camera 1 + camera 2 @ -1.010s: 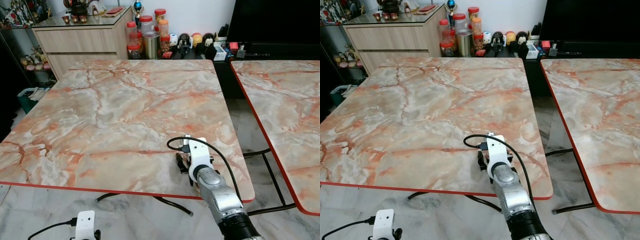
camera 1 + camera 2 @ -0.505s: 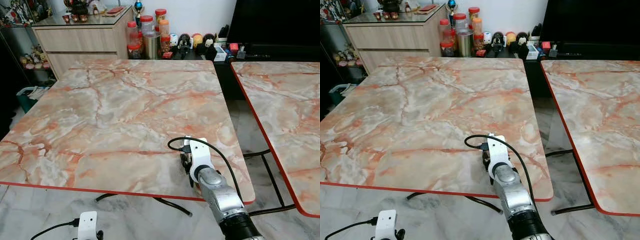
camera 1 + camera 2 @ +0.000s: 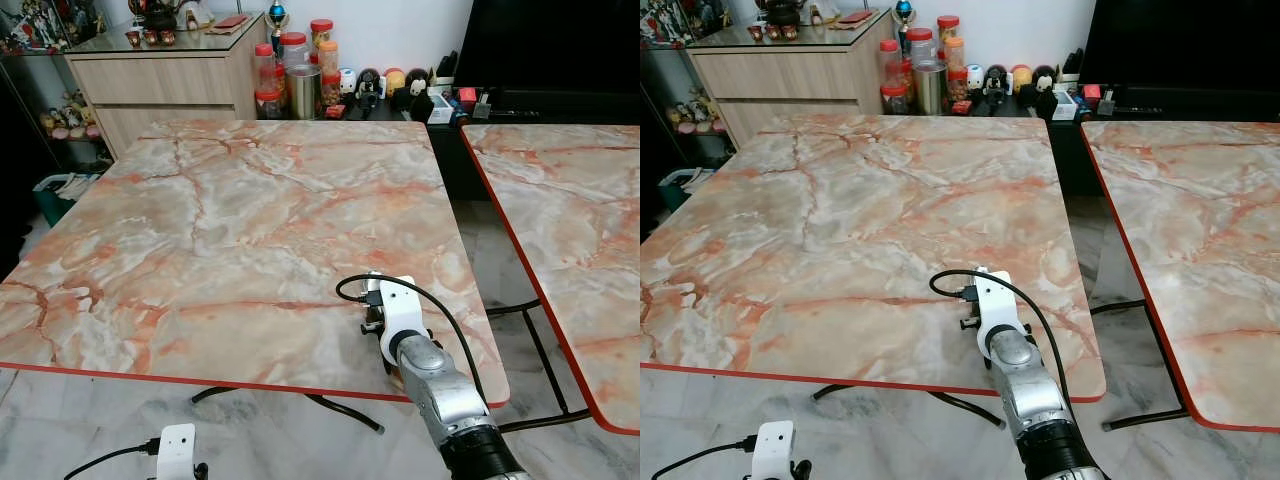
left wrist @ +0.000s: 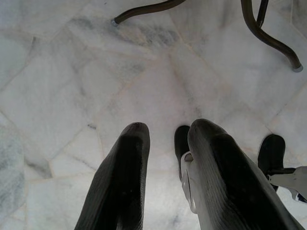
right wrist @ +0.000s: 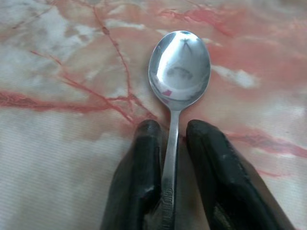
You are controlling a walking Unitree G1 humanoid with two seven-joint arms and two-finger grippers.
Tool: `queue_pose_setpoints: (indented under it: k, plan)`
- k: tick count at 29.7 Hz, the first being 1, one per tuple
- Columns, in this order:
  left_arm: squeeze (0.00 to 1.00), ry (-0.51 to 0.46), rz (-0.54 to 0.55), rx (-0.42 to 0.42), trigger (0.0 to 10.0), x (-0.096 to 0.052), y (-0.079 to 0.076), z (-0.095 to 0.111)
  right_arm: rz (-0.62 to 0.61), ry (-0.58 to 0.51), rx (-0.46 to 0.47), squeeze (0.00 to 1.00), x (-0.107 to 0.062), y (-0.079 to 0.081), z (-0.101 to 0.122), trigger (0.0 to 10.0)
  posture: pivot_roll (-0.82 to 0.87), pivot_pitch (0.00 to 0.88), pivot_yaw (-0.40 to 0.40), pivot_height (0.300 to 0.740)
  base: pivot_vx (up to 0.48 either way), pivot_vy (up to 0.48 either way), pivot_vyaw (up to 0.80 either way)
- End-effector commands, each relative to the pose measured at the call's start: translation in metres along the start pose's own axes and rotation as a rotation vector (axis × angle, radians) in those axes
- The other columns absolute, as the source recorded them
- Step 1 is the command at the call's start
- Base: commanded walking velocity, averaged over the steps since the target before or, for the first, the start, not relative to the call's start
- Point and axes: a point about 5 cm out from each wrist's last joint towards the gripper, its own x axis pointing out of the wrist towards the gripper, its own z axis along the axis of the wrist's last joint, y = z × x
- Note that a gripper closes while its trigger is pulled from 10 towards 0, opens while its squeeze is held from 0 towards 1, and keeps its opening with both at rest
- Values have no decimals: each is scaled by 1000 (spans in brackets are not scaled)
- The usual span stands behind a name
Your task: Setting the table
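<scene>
Right arm: silver, reaching over the near edge of a marble table. Right gripper: low over the tabletop, fingers hidden behind a white wrist camera with a looping black cable. Second marble table: well apart to the gripper's right. Jars and cabinet: far beyond the gripper.

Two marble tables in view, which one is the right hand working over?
The larger table straight ahead. The right hand sits over its near right corner, fingers either side of a spoon. The other table, across the gap to the right, has no hand over it.
</scene>
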Motion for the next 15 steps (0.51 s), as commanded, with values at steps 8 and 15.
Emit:
queue_pose_setpoints:
  k: [8,15]
  plan:
    - [0,20,-18,-19,10000,-1,-2,-5,3,-12,-1,0,2,-1,5,0,-18,0,14,740,0,0,0]
    - [0,21,-21,-19,10000,-1,-3,-5,-1,-22,-6,0,2,-3,7,0,-18,0,14,740,0,0,0]
